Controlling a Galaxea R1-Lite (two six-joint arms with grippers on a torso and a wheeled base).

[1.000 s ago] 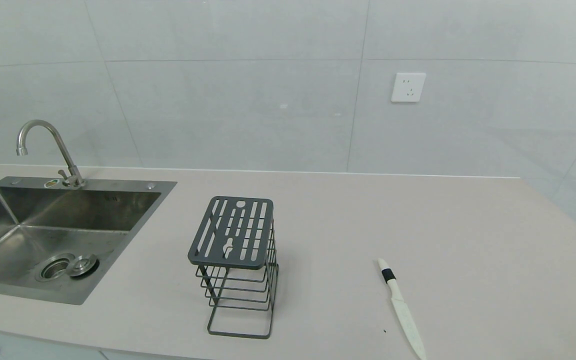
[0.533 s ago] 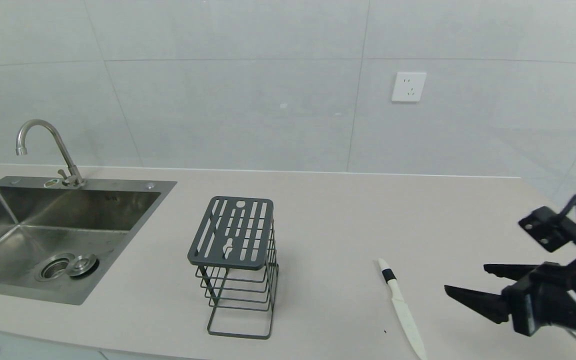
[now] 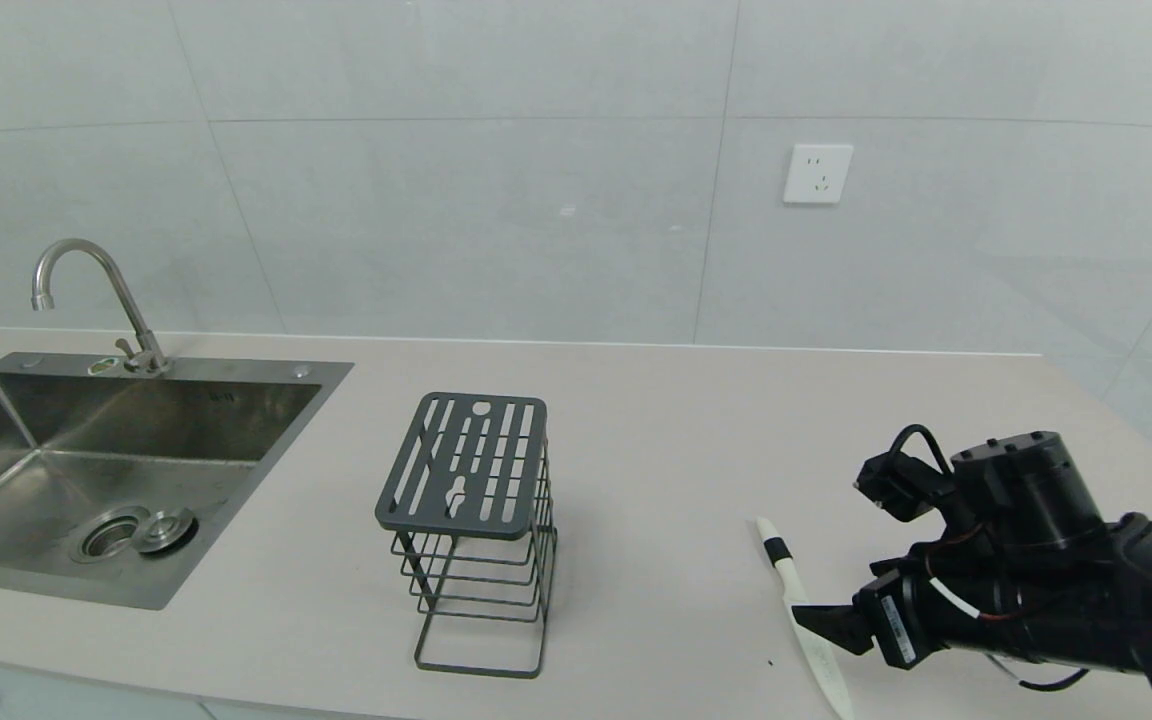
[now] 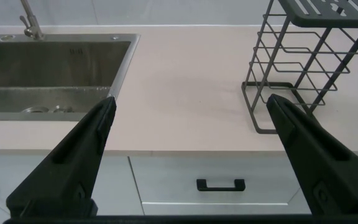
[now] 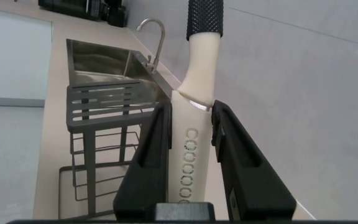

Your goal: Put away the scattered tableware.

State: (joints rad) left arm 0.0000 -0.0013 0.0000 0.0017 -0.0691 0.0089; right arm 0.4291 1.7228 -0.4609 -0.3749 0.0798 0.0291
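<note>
A white knife with a black-tipped handle (image 3: pixel 782 562) lies on the beige counter, right of a dark wire rack (image 3: pixel 464 470) with a slotted top. My right gripper (image 3: pixel 822 630) is low over the blade, just behind the handle. In the right wrist view its fingers (image 5: pixel 157 137) are on both sides of the knife (image 5: pixel 194 149), still open, with the rack (image 5: pixel 104 102) beyond. My left gripper (image 4: pixel 188 155) is open with nothing in it, held near the counter edge, higher than the counter top and with the rack off to its right.
A steel sink (image 3: pixel 166 420) with a faucet (image 3: pixel 86 290) is set into the counter at the left. A wall socket (image 3: pixel 817 174) sits on the tiled wall behind. A drawer handle (image 4: pixel 220 185) shows below the counter front.
My right arm came in from the right edge, swung left and down onto the knife, and its fingers stayed wide open. The knife and rack stayed put.
</note>
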